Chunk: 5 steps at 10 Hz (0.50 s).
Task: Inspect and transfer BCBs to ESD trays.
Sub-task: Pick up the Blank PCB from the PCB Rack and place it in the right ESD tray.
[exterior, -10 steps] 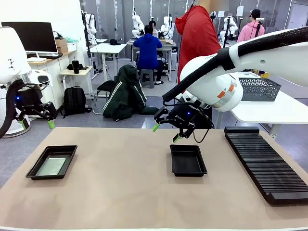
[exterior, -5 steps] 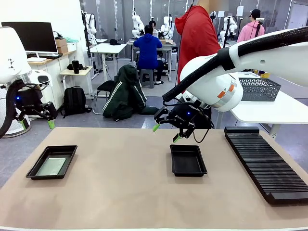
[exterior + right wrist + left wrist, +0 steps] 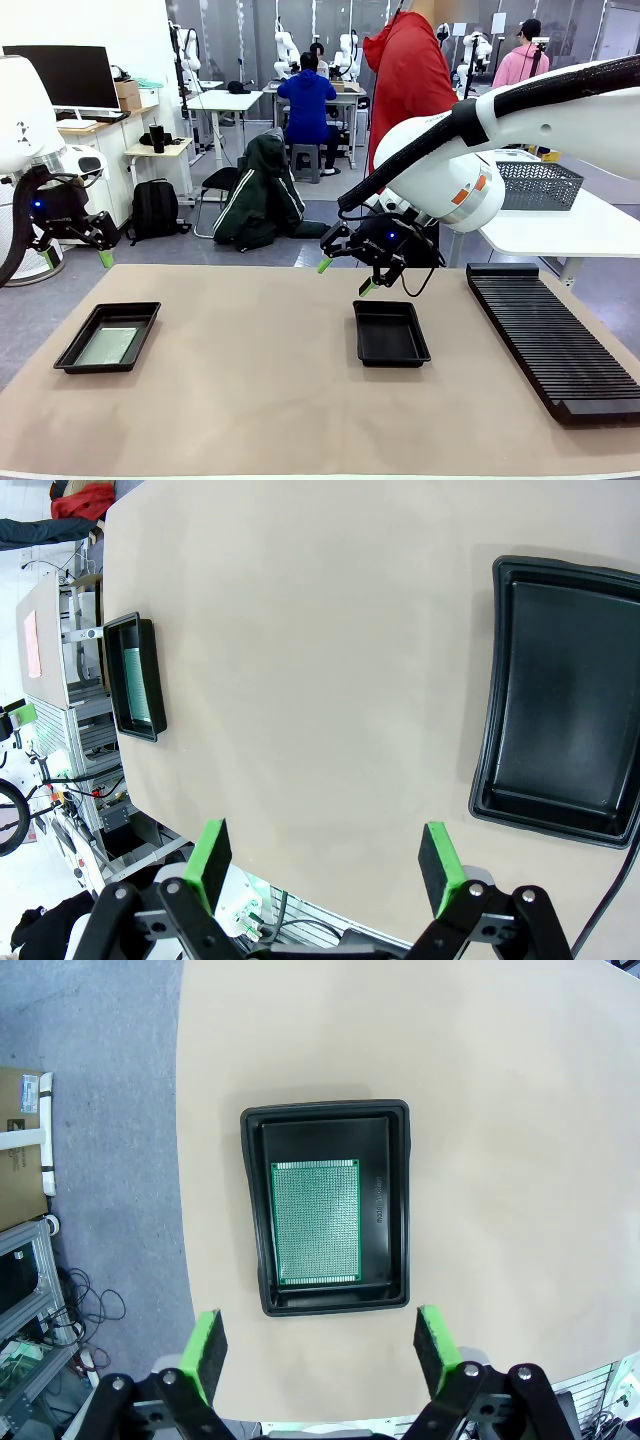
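Left ESD tray (image 3: 68, 353), near-left on bench (image 3: 250, 400): one BCB (image 3: 106, 346) lying flat inside. Right ESD tray (image 3: 391, 362): centre-right. Left claw (image 3: 77, 256), right claw (image 3: 345, 276): fingers apart, hovering above bench.

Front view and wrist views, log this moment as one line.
left tool: open, empty | right tool: open, empty | left tray: one BCB inside | middle tray: empty
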{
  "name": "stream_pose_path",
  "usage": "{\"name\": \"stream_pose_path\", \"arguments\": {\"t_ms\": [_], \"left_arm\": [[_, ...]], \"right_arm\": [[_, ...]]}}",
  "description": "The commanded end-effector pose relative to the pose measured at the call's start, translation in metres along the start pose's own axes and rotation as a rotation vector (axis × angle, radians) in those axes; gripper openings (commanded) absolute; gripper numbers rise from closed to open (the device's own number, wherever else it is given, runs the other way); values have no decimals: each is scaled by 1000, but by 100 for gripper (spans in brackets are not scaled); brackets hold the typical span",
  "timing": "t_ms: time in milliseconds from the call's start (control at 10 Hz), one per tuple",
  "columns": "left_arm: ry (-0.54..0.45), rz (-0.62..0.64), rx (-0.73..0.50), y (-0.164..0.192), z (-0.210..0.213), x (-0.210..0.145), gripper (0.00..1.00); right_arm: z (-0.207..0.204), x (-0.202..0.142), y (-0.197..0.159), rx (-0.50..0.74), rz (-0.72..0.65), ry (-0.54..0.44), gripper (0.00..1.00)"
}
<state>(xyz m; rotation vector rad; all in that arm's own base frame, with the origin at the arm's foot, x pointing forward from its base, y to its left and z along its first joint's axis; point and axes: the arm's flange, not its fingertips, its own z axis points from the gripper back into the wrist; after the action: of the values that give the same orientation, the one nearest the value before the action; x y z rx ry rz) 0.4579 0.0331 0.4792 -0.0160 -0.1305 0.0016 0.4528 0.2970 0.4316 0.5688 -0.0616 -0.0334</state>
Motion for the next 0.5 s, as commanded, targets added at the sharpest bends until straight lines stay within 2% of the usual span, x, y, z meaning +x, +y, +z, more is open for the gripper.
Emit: {"name": "stream_pose_path", "arguments": {"t_ms": [0,400], "left_arm": [[-7,3,-8,0,-2,-1,100],[-7,3,-8,0,-2,-1,100]], "right_arm": [[0,0,1,-16,-13,-5,100],[0,0,1,-16,-13,-5,100]]}}
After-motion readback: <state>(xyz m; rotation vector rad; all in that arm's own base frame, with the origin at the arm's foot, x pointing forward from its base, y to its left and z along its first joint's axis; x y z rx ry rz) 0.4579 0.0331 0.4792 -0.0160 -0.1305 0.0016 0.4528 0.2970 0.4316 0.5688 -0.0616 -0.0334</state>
